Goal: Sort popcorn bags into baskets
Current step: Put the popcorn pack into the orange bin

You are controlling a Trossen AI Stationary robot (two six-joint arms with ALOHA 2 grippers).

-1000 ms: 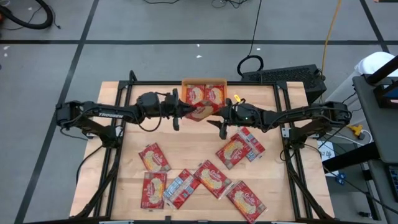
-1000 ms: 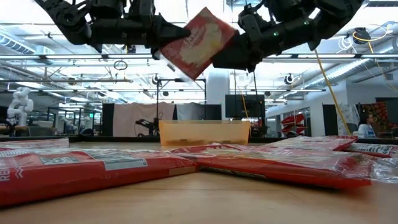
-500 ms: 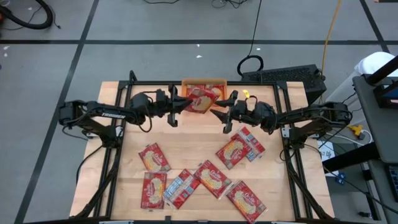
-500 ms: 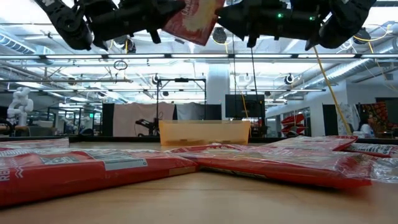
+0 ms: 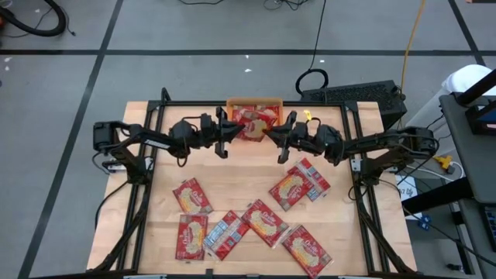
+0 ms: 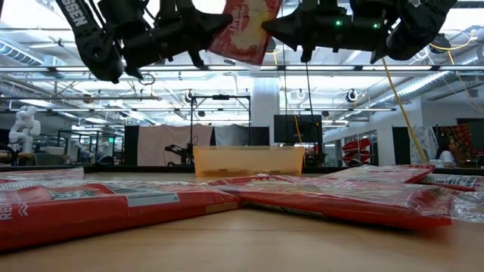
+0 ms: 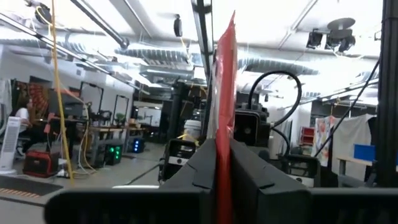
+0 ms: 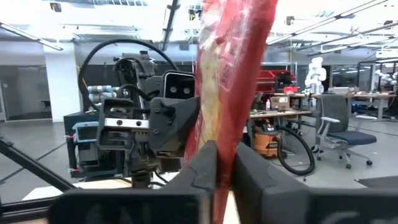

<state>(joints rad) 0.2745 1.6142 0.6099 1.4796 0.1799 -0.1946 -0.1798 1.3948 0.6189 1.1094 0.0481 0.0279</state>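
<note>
Bag [image 5: 249,124] pinched from both sides, held in the air over the orange bin [image 5: 253,101] at top centre of the high view. Left pincer [image 5: 230,129] pressed together on the bag's left edge; the left wrist view shows the red film edge-on between its fingers [image 7: 202,163]. Right pincer [image 5: 271,132] pinching the opposite edge, and the right wrist view shows the same thing: bag upright between the two fingers [image 8: 252,165]. In the low view the bag [image 6: 243,30] hangs high at the top of the frame, well above the bin [image 6: 248,160] at centre.

I can make out red packets already in the bin, but not how many. Seven more bags lie flat on the desk [image 5: 232,174] across the lower half of the high view, one group lower left [image 5: 191,195], another right of centre [image 5: 291,188].

My reading: this is a handover from left to right. To do it well I'd want the bag centred over the bin opening first; from above it seems to overhang the bin's near rim. Shift both arms together toward the top of the frame, keep the bag level, lower it close to the rim, then release the left side first while the right keeps hold over the bin. Letting go the right side early would likely swing the bag and tip it over the near wall.
</note>
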